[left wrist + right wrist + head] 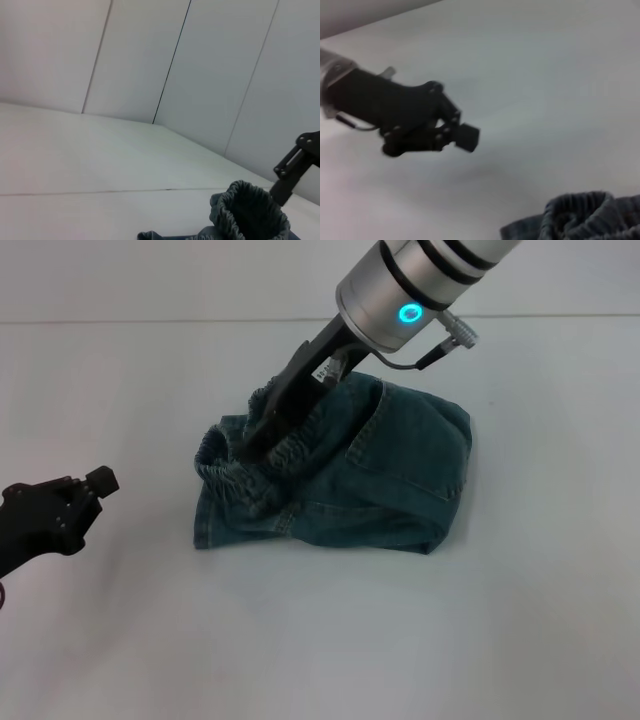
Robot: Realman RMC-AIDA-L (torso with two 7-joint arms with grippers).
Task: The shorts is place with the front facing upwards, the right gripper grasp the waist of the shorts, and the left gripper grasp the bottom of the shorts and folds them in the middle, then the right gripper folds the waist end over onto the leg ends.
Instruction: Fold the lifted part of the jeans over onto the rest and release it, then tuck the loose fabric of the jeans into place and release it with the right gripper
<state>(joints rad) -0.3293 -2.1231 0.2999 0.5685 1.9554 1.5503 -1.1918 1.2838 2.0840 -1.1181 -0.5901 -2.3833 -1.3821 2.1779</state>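
The blue denim shorts [380,490] lie folded lengthwise in the middle of the white table. Their ruched waist [225,465] is at the left, and the leg ends [452,475] are at the right. My right gripper [252,448] comes down from the upper right and is opening at the waist, with the band raised off the table. In the left wrist view the lifted waist [250,212] stands as an open loop, with the right gripper's black finger [292,167] beside it. My left gripper [100,483] hovers at the far left, apart from the shorts, and also shows in the right wrist view [466,137].
The white table [320,640] extends on all sides of the shorts. A white panelled wall [200,75] stands behind it. No other objects are in view.
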